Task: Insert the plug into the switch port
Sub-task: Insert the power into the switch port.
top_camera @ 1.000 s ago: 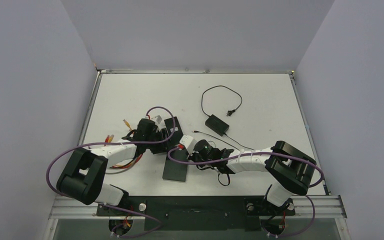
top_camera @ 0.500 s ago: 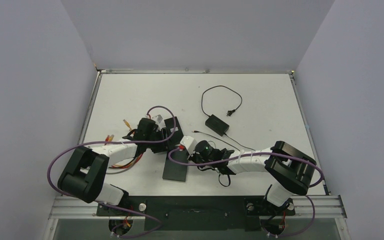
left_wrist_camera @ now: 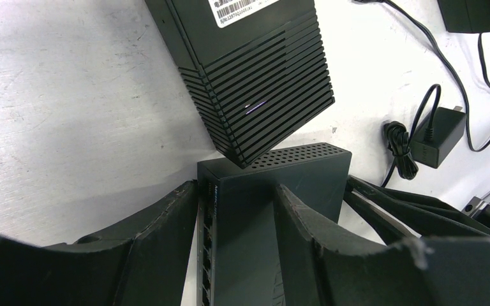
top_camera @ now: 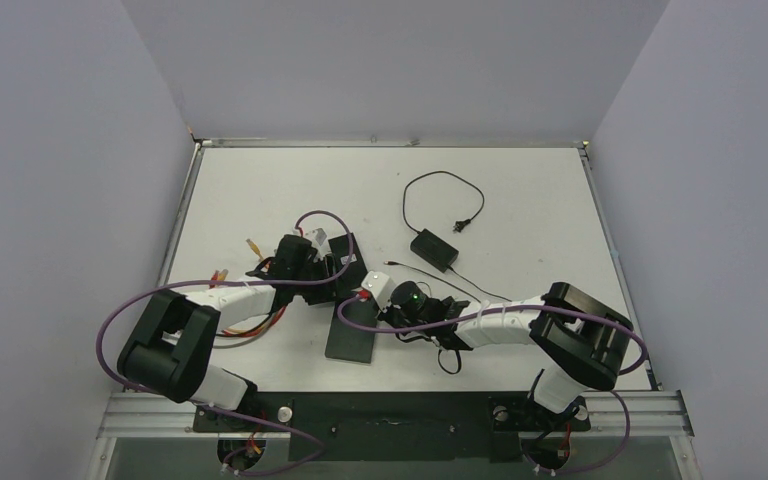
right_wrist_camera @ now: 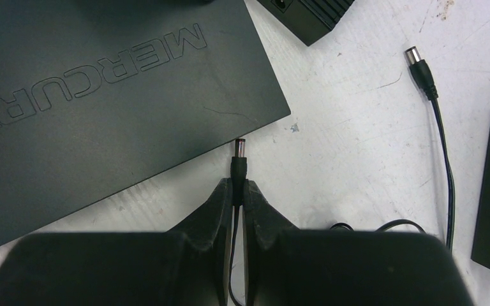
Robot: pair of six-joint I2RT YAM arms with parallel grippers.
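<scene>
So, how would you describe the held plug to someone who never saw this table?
Find the flat black switch marked MERCURY on the white table. Beside its edge, a barrel plug is pinched in the right gripper; the other barrel plug lies loose farther right.

A flat white table [top_camera: 520,200] is bearing a flat black plastic switch [top_camera: 352,340], with a black adapter brick [top_camera: 434,249] lying far-right.

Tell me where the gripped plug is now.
Right wrist view, centre: the plug is pinched in the right gripper, its tip at the edge of the black Mercury switch, by its corner.
</scene>
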